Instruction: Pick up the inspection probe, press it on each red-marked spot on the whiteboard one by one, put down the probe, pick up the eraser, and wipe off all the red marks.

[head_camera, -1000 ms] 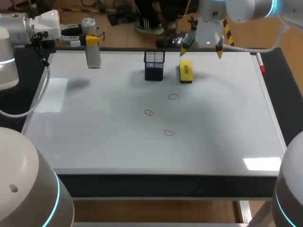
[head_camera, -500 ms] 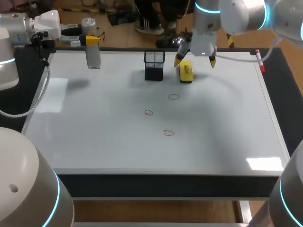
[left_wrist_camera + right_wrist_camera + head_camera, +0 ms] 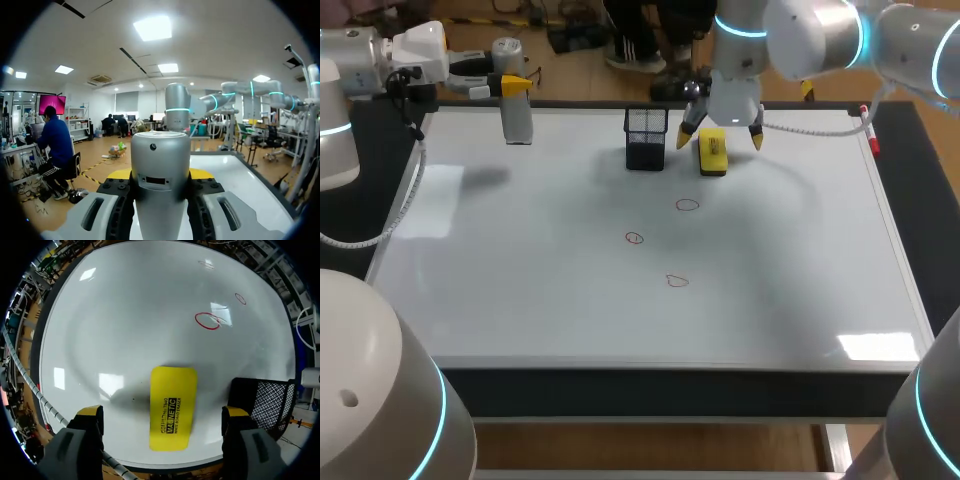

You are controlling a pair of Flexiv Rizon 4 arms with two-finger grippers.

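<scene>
The whiteboard (image 3: 800, 290) bears the eraser (image 3: 712, 152) near its far edge. My right gripper (image 3: 720, 139) hangs spread over the eraser, straddling its long axis, which points away from me. My left gripper (image 3: 516, 86), well apart from the eraser, pinches the upright inspection probe (image 3: 518, 120).

Left gripper (image 3: 517, 88), at 10 o'clock, held level, grips the probe (image 3: 517, 122). Right gripper (image 3: 720, 139), at 12 o'clock, points down, jaws spread wide.
</scene>
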